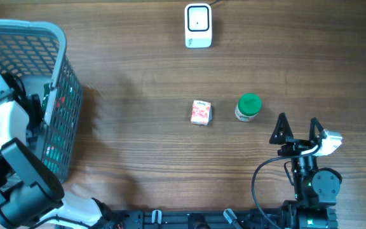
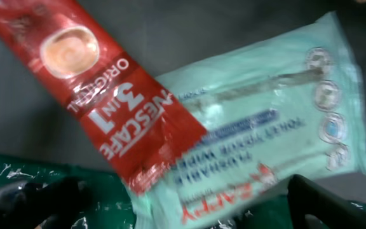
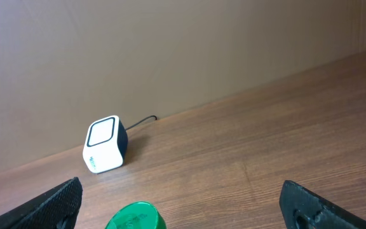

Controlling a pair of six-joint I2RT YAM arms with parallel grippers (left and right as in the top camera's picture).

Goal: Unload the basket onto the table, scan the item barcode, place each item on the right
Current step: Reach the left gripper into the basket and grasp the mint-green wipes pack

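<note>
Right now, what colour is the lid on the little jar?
The lid is green, clearest in the overhead view.

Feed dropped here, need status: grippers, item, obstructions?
Left gripper open in basket, over sachet and wipes pack. Right gripper open, empty, beside jar. Nothing blocks scanner.

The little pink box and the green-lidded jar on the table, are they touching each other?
Apart. The overhead view shows a strip of bare table between the pink box and the green-lidded jar.
</note>
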